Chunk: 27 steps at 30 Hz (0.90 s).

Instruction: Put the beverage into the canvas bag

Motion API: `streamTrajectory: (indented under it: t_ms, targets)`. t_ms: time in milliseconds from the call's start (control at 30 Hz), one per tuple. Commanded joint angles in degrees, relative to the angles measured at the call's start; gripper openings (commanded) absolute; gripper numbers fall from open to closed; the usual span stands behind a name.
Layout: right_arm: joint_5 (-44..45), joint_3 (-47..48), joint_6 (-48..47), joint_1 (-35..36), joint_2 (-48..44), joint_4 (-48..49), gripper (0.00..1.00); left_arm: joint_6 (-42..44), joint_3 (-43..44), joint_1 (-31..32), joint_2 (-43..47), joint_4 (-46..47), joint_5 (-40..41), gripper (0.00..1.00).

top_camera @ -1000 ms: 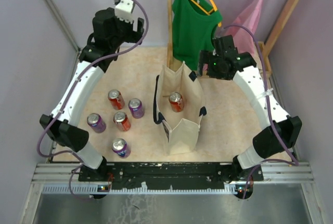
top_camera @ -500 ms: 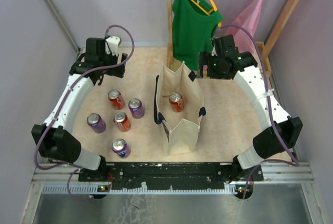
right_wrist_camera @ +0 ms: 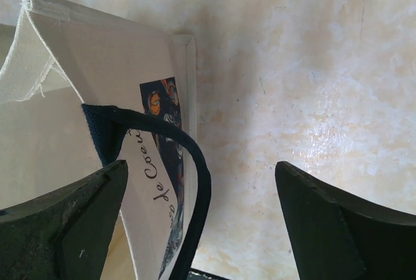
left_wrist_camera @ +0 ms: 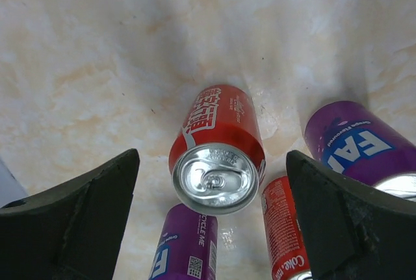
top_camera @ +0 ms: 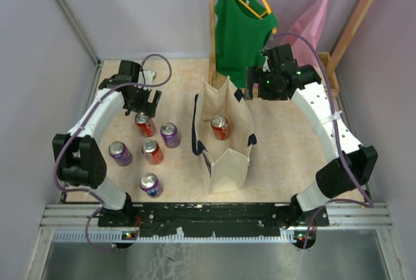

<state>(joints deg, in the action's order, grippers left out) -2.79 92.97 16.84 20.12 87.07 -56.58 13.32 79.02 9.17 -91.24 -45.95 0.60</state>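
Left claw (left_wrist_camera: 211, 156): hanging wide open and gripping nothing, its fingers (left_wrist_camera: 84, 215) spreading either side of an upright red can (left_wrist_camera: 218, 153) without touching it.
Room around it: bare surface (left_wrist_camera: 97, 65) is lying open on the can's far side, while a purple can (left_wrist_camera: 354, 143) and two more cans are crowding its near side.
Right claw (right_wrist_camera: 201, 163): gaping just as wide, empty, hovering over a far corner of the canvas bag (right_wrist_camera: 97, 98) and its navy handle (right_wrist_camera: 195, 182).
Count: three red and three purple cans are showing. Five are standing left of the bag, and one bagged can (top_camera: 220, 127) is sitting inside.
Bag: standing mid-surface with its mouth open.
Arms: the left arm (top_camera: 97, 114) is arching forward and dipping, and the right arm (top_camera: 322, 117) is curving inward.
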Motion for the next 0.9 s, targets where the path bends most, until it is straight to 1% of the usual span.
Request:
streamTrajectory:
  t_ms: [0, 100, 200, 300, 333, 367, 500, 667, 733, 767, 800, 833, 867]
  targets:
    - [-1.0, -0.3, -1.0, 0.3, -0.2, 0.3, 0.96, -0.5, 2.7, -0.4, -4.3, -4.0, -1.2, 1.00]
    - [-0.6, -0.2, -0.9, 0.3, -0.1, 0.0, 0.96, -1.1, 4.5, -0.5, -7.2, -7.9, -1.8, 1.00]
    - [-0.3, -0.3, -0.8, 0.3, -0.3, -0.3, 0.96, -1.1, 4.4, -0.5, -8.2, -8.9, -2.0, 0.98]
    - [-0.1, -0.5, -0.5, 0.3, -0.4, -0.3, 0.96, -0.7, 4.4, -0.5, -8.5, -9.2, -2.6, 0.80]
    - [0.0, -0.5, -0.5, 0.3, -0.4, -0.3, 0.96, -0.6, 4.5, -0.5, -8.5, -9.7, -2.6, 0.76]
    - [0.1, -0.4, -0.5, 0.3, -0.3, -0.4, 0.96, -0.6, 4.6, -0.5, -8.7, -10.3, -2.6, 0.75]
    - [0.1, -0.8, -0.5, 0.3, -0.3, -0.3, 0.96, -0.3, 4.2, -0.5, -8.5, -12.0, -2.6, 0.77]
    - [-0.4, -1.4, -0.3, 0.3, -0.3, 0.3, 0.97, -0.3, 3.5, -0.4, -9.1, -12.4, -2.7, 0.86]
    - [-0.4, -1.5, -0.4, 0.3, -0.4, 0.3, 0.97, -0.2, 3.5, -0.4, -9.2, -12.1, -2.6, 0.86]
    - [-0.4, -1.5, -0.5, 0.3, -0.4, 0.3, 0.97, -0.1, 3.5, -0.4, -9.3, -11.9, -2.5, 0.85]
    - [-0.3, -1.5, -0.6, 0.3, -0.4, 0.3, 0.97, -0.1, 3.7, -0.4, -9.6, -11.8, -2.7, 0.79]
    - [-0.3, -1.6, -0.6, 0.3, -0.5, 0.3, 0.97, -0.1, 3.9, -0.4, -9.8, -11.8, -2.9, 0.69]
    - [-0.3, -1.7, -0.6, 0.3, -0.5, 0.3, 0.97, -0.1, 4.1, -0.4, -10.1, -11.9, -3.3, 0.53]
